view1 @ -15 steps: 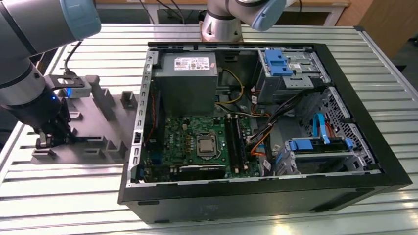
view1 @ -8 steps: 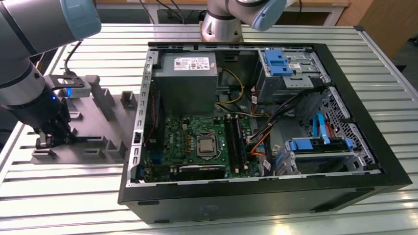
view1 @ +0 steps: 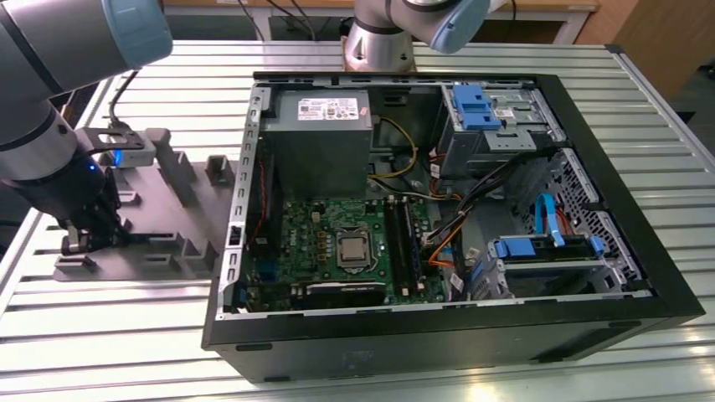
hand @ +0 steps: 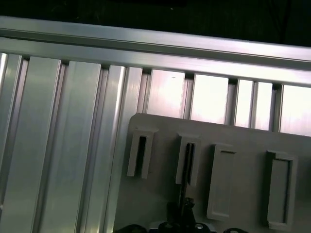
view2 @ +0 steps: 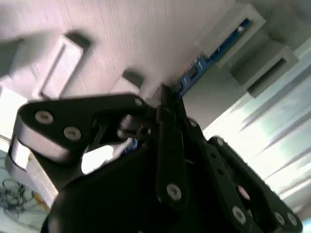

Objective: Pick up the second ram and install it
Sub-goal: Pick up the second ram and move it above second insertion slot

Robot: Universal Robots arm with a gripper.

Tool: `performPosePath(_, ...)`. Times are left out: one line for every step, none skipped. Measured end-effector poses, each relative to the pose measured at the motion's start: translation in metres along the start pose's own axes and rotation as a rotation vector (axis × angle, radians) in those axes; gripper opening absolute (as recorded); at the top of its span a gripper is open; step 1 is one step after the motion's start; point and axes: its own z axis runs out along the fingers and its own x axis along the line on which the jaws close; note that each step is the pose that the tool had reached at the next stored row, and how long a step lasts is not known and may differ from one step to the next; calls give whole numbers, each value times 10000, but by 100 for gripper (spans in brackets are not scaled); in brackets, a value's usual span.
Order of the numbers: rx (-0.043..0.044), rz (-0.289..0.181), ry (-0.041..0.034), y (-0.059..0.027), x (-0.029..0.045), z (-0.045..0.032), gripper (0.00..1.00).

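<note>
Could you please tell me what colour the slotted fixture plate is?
The fixture plate is plain grey, seen best in the exterior view.

One computer case (view1: 447,331), one fixture plate (view1: 184,213) holding one memory stick (view2: 214,51).

The exterior view looks down on the worktop (view1: 134,335); both wrist views closely face the fixture plate (hand: 160,155) under the tool (view2: 165,104).
</note>
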Motion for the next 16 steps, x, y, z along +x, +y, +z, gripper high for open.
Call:
performPosePath(-7, 0, 3, 0, 0, -6, 15)
performPosePath(-18, 1, 8, 2, 1, -12, 15)
performPosePath(-19, 1, 9, 2, 1, -13, 15)
performPosePath(-19, 1, 9, 2, 1, -13, 15)
performPosePath(-18, 1, 8, 2, 1, -13, 15)
performPosePath(-18, 1, 8, 2, 1, -13, 15)
performPosePath(-19, 1, 9, 2, 1, -13, 15)
performPosePath(-19, 1, 9, 2, 1, -13, 15)
performPosePath(-19, 3, 9, 2, 1, -13, 15)
performPosePath(-20, 26, 9, 2, 1, -14, 15)
performPosePath(-19, 109, 9, 2, 1, -14, 15)
performPosePath(-18, 247, 9, 2, 1, -13, 15)
performPosePath(-17, 369, 7, 2, 1, -13, 15)
performPosePath(-15, 465, 5, 2, 1, -12, 15)
performPosePath(-14, 489, 3, 2, 1, -12, 15)
performPosePath(-14, 489, 3, 2, 1, -12, 15)
